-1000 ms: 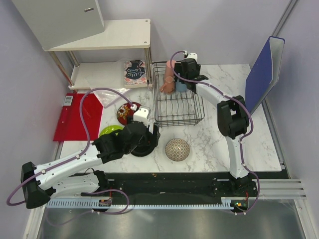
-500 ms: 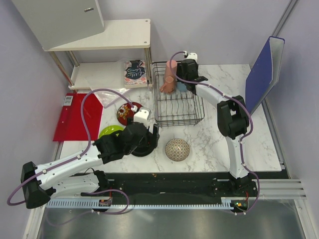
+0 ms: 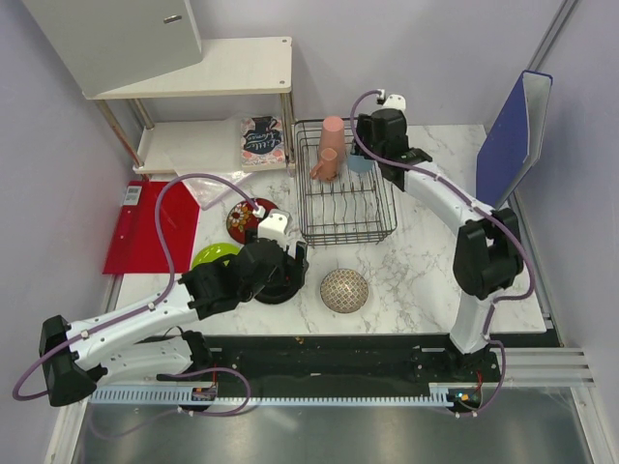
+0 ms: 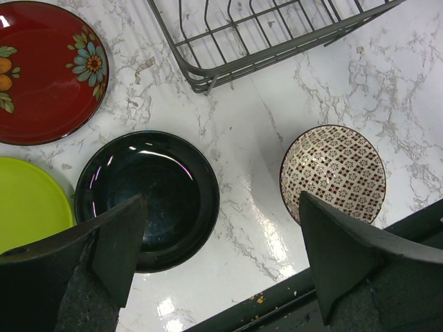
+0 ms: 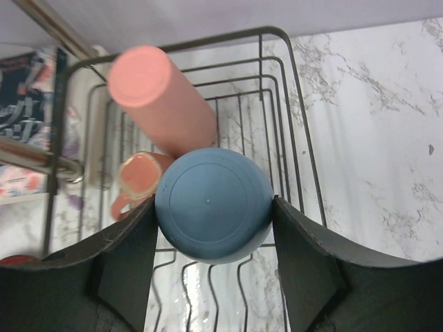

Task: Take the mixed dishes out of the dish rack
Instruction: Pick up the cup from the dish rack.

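- Nearest you, the beige speckled bowl [image 4: 332,173] is sitting upright on the white marbled tabletop [image 4: 256,124], its patterned inside showing.
- Your left claw [image 4: 221,207] is hanging released above the glossy black plate [image 4: 145,197]. The lime-green plate [image 4: 28,200] and the dark red patterned plate [image 4: 41,69] are lying flat just beside it.
- Beyond them, the dish rack [image 3: 343,208], a black wire basket, is holding only cups at its far end.
- The small pink handled mug [image 5: 138,176] is lying on its side, and the tall pink cup [image 5: 163,100] is standing behind it.
- Your right claw [image 5: 213,207] is grasping the light-blue cup [image 5: 208,194], upside down in the rack's far right corner, with one finger pressing on each side wall.
- The cup is looking matt, stiff and light, probably plastic. Its smooth round wall may be slipping, so you are best gripping squarely across the body.
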Controlling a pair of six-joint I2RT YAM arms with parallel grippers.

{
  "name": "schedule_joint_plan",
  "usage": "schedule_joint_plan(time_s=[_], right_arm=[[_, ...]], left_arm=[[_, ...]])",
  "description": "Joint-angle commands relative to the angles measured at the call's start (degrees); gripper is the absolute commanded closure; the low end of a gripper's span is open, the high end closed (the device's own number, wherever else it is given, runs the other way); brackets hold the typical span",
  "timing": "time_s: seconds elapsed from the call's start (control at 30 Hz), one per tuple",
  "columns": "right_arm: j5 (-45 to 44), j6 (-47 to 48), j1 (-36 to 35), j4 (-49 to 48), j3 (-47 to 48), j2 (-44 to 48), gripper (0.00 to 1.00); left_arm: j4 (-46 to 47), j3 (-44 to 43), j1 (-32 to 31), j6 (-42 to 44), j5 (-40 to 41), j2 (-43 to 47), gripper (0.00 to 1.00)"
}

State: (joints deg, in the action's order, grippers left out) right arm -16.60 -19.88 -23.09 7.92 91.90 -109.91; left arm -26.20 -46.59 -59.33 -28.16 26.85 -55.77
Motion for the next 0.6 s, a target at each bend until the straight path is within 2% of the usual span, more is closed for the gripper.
schedule_joint_plan(time_s=[0.0,0.03,0.13,0.17,0.2,0.23,0.27,0.3,0.33,0.37,0.43,0.47,0.57], right_arm=[[4.7,-3.5,-0.5,0.7,-2.1,8.0,0.56],[5.9,-4.5,-0.5,1.0,-2.9,9.2,0.57],[11.6,-10.4,-0.5,-1.1,-8.8,15.4,0.71],[13.2,-12.2,-0.4,-4.5,-11.1,19.1,0.78],[15.0,-14.7,-0.2,-6.8,-16.3,21.1,0.93],[18.1,-19.4,0.0,-11.8,-19.3,24.8,1.0],[20.4,-22.3,0.2,-14.8,-22.1,26.6,1.0],[22.8,-24.9,0.4,-18.6,-28.6,28.2,1.0],[25.1,-27.6,0.7,-27.7,-32.0,31.3,1.0],[28.9,-33.6,0.9,-32.4,-35.4,32.7,1.0],[31.9,-38.5,1.1,-41.0,-43.6,35.7,1.0],[34.5,-41.8,1.1,-47.5,-45.7,36.5,1.0],[37.8,-46.8,0.7,-59.1,-52.8,38.4,1.0]], left_arm=[[2.0,-1.0,0.1,-0.7,1.7,1.2,0.05],[2.1,-0.9,0.1,-0.8,1.8,1.4,0.05],[2.3,-0.7,0.1,-1.6,3.6,2.0,0.05],[2.6,-0.6,0.1,-2.8,5.0,2.2,0.05],[3.5,-0.4,0.1,-3.8,6.1,2.7,0.05],[4.6,-0.1,0.2,-6.4,7.8,4.2,0.04],[6.4,0.6,0.1,-6.9,7.5,5.6,0.03],[14.3,4.1,0.2,-7.1,6.6,7.5,0.03],[19.4,6.7,0.2,-7.3,3.9,13.1,0.03],[25.7,9.6,0.3,-7.5,2.3,15.7,0.03],[38.8,16.9,0.4,-7.5,-1.5,20.4,0.03],[40.9,18.2,0.4,-7.6,-2.3,23.1,0.02],[44.9,18.9,0.7,-5.9,-6.8,23.3,0.0]])
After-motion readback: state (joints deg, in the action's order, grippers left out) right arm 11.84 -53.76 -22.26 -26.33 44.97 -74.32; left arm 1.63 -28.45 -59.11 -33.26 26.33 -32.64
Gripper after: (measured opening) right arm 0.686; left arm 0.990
